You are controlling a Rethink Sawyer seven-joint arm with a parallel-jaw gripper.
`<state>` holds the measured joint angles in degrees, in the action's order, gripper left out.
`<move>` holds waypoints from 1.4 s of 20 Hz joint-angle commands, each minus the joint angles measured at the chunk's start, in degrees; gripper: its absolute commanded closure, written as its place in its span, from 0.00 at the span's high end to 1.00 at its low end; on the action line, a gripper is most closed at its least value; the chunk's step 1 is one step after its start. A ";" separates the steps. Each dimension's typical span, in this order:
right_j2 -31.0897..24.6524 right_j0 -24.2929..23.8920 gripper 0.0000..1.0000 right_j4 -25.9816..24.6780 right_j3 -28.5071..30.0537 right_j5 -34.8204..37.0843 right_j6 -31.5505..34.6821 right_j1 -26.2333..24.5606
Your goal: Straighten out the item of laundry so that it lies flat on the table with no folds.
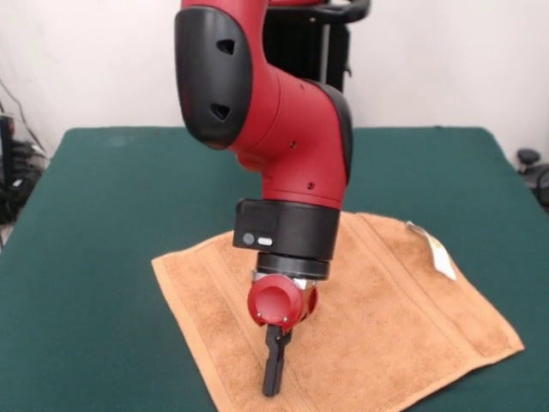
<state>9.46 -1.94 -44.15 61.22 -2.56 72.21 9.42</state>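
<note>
Jaws (273,378): black, pointing down, tip at or just above the towel surface. Seen from the front, both dark fingers show, close together; cannot tell whether any cloth is pinched. Contact w/ towel not confirmed.

Above the jaws: round red wrist piece (276,302), then black collar w/ a small light marking, then the red and black arm (274,112) coming down from the top of frame. Arm hides part of the towel's far edge.

Towel (386,318): tan-orange terry, lying on the tabletop (111,223), in the near half, right of centre. Set at an angle to the tabletop edges: left corner points toward frame left, right corner toward lower right. Woven band lines run along the left end and along the right end. Surface looks largely flat; no big fold seen in the visible part. Near edge runs out of frame at the bottom, so that part is unchecked. Small white tag (439,255) sits at the far right edge, lying partly on the green cloth.

Tabletop: dark green, felt-like, much larger than the towel.

Containers: none seen on the tabletop; nothing to report on contents.

Surroundings: pale wall behind, dark cables at frame left, a dark object at the right edge.
</note>
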 commanded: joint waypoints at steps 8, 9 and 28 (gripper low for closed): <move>-5.46 -3.05 0.00 1.30 4.73 4.53 5.95 -6.12; -6.43 -3.68 0.00 1.04 5.71 4.62 5.52 -5.15; -15.83 -9.65 0.00 0.21 17.64 10.26 0.63 7.87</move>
<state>1.90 -11.79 -43.21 70.31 -0.79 72.21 15.96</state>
